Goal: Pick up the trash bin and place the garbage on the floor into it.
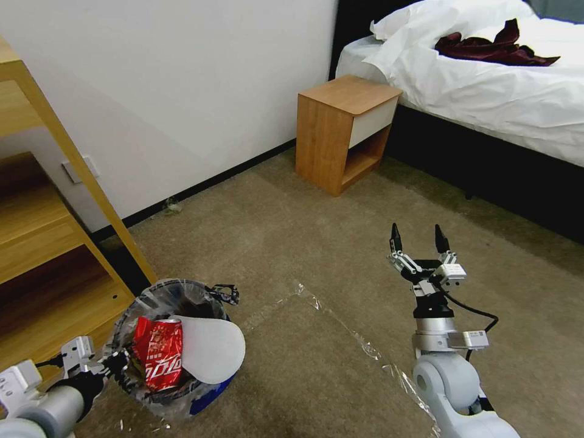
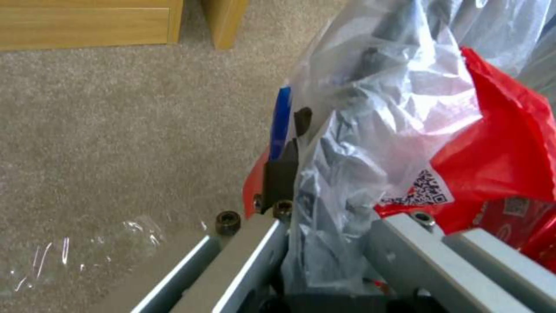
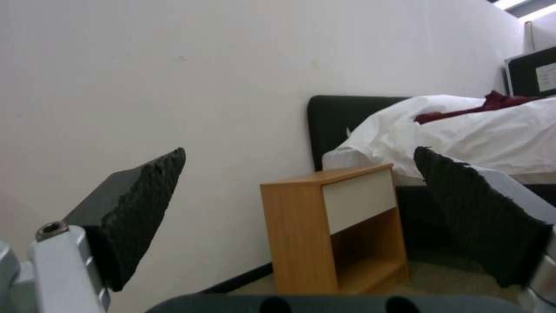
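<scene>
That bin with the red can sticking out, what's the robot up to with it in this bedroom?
It is tidying up litter. The left gripper is clamped on the rim of the trash bin, pinching the clear bag lining at the bin's edge, beside a wooden shelf unit. Inside the bin lie a crushed red can and a white insole. The right gripper is raised over the carpeted floor with its jaws open and empty, facing the nightstand.
</scene>
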Motion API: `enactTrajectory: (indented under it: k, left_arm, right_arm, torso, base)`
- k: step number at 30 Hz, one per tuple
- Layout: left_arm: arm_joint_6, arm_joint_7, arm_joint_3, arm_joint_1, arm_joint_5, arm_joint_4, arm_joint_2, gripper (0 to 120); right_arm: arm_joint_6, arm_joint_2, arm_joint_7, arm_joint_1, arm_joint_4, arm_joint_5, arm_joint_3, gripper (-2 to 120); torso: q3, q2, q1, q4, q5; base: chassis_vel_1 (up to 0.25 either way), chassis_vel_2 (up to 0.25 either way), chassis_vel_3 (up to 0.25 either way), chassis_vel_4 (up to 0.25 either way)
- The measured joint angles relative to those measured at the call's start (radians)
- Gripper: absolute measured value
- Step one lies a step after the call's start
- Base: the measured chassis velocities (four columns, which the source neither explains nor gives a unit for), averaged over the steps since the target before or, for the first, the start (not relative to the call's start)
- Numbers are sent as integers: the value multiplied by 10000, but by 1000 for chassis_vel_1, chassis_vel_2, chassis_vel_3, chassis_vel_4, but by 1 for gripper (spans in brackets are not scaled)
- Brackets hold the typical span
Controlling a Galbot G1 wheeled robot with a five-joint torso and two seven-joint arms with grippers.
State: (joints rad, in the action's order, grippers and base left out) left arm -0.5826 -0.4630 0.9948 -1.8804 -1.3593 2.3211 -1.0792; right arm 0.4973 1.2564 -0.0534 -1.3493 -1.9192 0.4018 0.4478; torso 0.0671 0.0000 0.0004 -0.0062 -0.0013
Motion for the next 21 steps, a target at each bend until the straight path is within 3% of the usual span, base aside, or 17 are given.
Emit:
enactTrajectory:
  k: [21]
  left_arm:
    - [-14, 90, 35, -266, 89, 124, 127, 0]
  right_arm:
    - [-38, -35, 18, 46, 39, -41, 14, 100]
  torso:
    - [1, 0, 0, -1, 0]
  base:
    - [0, 0, 0, 0]
